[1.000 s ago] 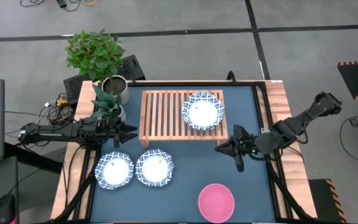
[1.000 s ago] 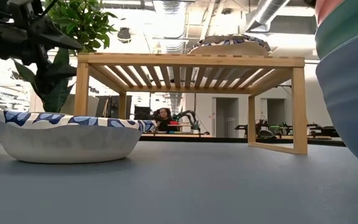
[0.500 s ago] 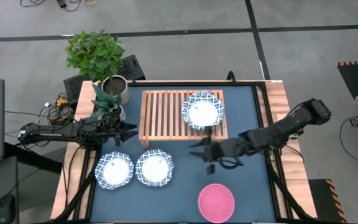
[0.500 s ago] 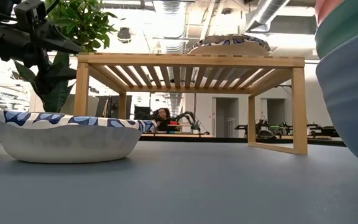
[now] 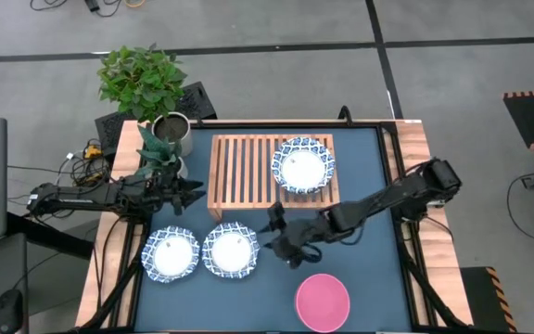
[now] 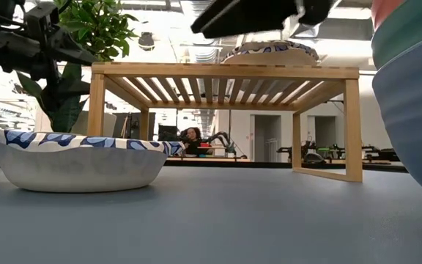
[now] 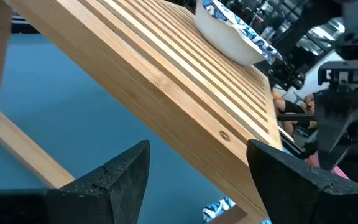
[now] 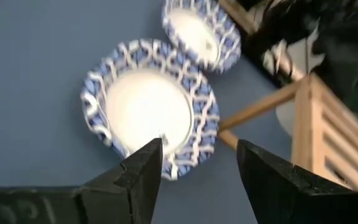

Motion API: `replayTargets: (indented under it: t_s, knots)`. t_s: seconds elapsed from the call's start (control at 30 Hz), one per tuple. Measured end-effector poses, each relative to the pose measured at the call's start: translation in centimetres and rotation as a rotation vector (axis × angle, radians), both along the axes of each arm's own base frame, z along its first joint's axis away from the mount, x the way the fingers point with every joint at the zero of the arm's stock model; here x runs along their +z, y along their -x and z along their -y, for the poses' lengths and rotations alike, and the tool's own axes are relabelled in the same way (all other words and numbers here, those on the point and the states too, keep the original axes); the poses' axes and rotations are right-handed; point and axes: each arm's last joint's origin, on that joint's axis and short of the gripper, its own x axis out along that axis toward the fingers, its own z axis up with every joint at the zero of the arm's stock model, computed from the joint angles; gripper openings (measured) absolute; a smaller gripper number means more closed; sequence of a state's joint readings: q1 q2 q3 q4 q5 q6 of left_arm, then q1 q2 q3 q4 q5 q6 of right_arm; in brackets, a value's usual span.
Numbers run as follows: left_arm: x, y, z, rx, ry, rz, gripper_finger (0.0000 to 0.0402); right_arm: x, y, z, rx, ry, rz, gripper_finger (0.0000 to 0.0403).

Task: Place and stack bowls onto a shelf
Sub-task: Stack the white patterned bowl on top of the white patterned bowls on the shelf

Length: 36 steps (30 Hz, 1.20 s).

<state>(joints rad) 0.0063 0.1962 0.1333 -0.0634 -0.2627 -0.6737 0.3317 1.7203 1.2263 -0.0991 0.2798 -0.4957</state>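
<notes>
Your right gripper (image 5: 284,239), fingers spread and empty, hangs just right of the nearer patterned bowl (image 5: 230,250), lined up to take it to the shelf (image 5: 244,172), where one bowl (image 5: 302,166) sits; your left gripper (image 5: 191,192) waits open at the shelf's left end.

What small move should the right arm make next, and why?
Probably lower the right gripper onto the near rim of the patterned bowl beside it. Its fingers are open and empty, pointed at that bowl on the table, and the shelf holds only one bowl so far.
</notes>
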Motion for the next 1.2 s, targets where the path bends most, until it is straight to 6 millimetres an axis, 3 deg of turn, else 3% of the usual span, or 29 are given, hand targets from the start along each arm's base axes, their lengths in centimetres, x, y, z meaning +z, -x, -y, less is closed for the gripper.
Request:
replayTargets:
  t_s: [0.27,0.63,0.97,1.2]
  knots:
    - [-0.2,0.0,0.0,0.015,0.007,-0.016,0.0253,-0.7,-1.4,-0.5,0.018,0.053,-0.071,0.023]
    - [-0.2,0.1,-0.2,0.078,0.016,-0.013,0.0253,-0.9,-1.7,0.5,0.072,0.125,-0.088,0.023]
    - [-0.3,0.1,-0.3,0.098,0.041,-0.013,0.0253,-5.2,-2.6,0.0,0.146,0.21,-0.222,0.023]
    - [-0.3,0.1,-0.3,0.1,0.045,-0.017,0.0253,-6.1,-2.9,-0.9,0.203,0.257,-0.21,0.023]
